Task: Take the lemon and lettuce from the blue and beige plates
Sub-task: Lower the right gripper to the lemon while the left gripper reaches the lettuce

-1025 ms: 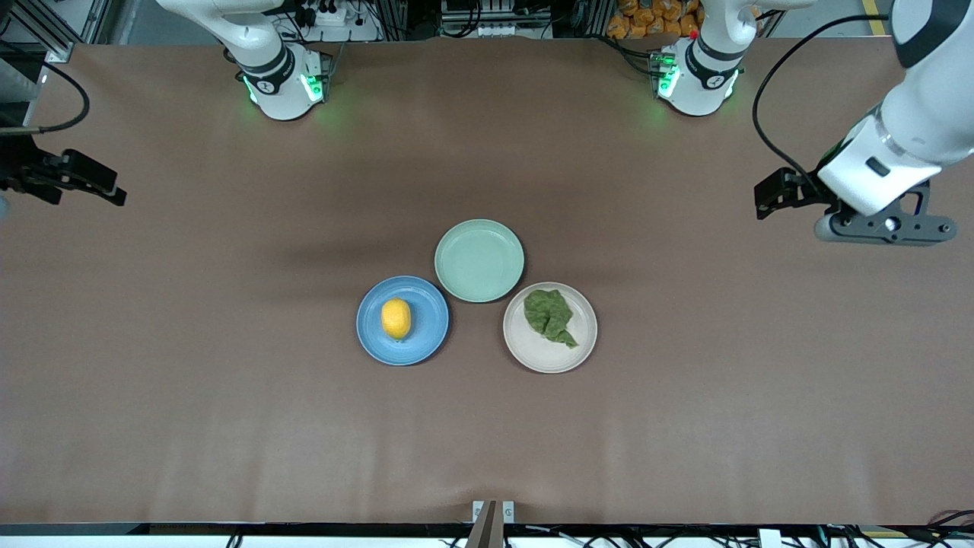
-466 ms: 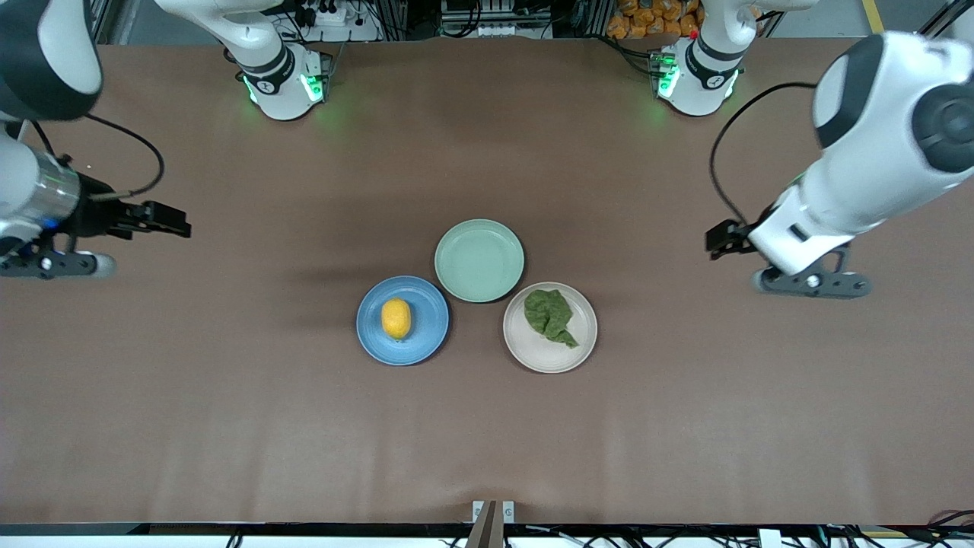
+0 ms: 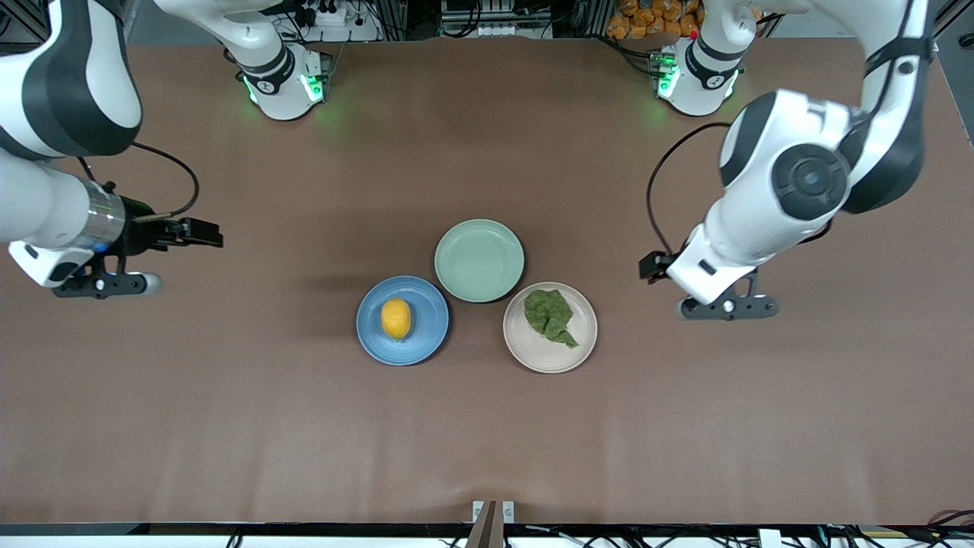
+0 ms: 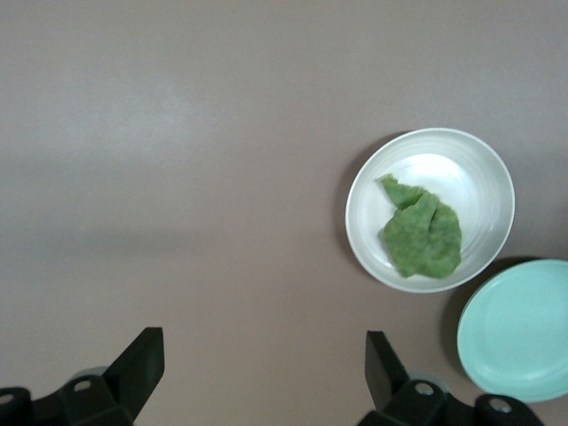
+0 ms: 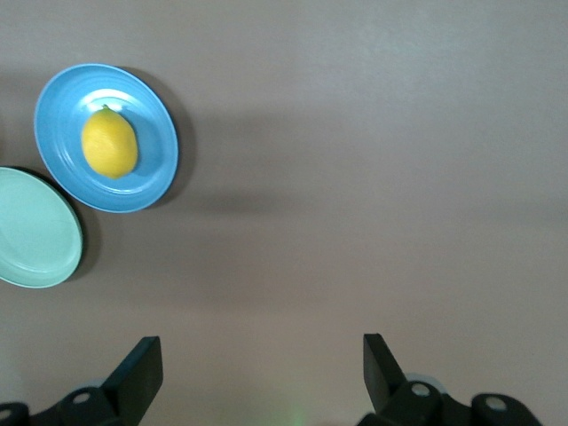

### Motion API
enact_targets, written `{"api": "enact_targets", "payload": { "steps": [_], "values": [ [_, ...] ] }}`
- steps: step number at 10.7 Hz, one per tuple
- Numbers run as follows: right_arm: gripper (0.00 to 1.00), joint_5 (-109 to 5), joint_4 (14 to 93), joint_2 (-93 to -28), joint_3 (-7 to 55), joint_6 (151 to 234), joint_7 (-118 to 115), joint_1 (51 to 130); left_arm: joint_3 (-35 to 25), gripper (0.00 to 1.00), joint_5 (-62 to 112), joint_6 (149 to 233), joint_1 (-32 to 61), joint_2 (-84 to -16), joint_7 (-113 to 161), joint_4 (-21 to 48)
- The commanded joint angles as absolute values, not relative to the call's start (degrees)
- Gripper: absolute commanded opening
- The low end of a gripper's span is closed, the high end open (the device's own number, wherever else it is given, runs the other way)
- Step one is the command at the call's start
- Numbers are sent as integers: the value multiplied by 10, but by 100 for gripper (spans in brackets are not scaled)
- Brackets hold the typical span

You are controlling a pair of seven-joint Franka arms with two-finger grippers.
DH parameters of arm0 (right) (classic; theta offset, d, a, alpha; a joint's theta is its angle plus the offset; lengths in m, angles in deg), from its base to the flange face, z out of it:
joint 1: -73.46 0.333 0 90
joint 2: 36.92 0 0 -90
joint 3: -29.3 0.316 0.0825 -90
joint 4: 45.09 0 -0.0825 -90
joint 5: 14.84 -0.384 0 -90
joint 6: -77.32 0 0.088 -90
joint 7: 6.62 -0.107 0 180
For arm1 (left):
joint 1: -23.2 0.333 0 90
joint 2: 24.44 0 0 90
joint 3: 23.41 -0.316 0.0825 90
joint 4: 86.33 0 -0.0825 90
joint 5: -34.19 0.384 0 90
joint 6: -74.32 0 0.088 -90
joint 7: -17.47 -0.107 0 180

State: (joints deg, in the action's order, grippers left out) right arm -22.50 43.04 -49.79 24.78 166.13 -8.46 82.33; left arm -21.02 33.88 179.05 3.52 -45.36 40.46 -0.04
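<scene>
1. Brown flat surface: carries three round plates clustered mid-surface.
2. Left end effector: up over bare surface toward the left arm's end, fingers spread wide, holding and touching nothing.
3. Right end effector: up over bare surface toward the right arm's end, fingers spread wide, empty.
4. Mint-green round plate: farthest of the three from the front camera, bare.
5. Beige round plate: just beside the mint plate, toward the left arm's end; crumpled green lettuce leaf lies on it.
6. Blue round plate: toward the right arm's end; yellow oval lemon sits on it.
</scene>
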Motion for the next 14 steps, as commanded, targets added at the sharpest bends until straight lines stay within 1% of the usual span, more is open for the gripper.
{"api": "enact_targets", "payload": {
  "steps": [1,6,9,11,14],
  "values": [
    [100,-246,417,-524,245,1677,-87,844,-214,100,333,1827,20,-482,445,-9],
    [100,-260,417,-583,245,1758,-96,886,-214,100,332,1916,-2,-551,480,-10],
    [100,-264,418,-628,245,1830,-139,924,-214,100,334,1960,-7,-579,492,-11],
    [100,-298,419,-658,245,1875,-169,944,-215,100,335,1988,-18,-597,500,-12],
    [100,-304,423,-697,244,1937,-202,973,-216,100,338,2044,-36,-633,521,-12]
  ]
}}
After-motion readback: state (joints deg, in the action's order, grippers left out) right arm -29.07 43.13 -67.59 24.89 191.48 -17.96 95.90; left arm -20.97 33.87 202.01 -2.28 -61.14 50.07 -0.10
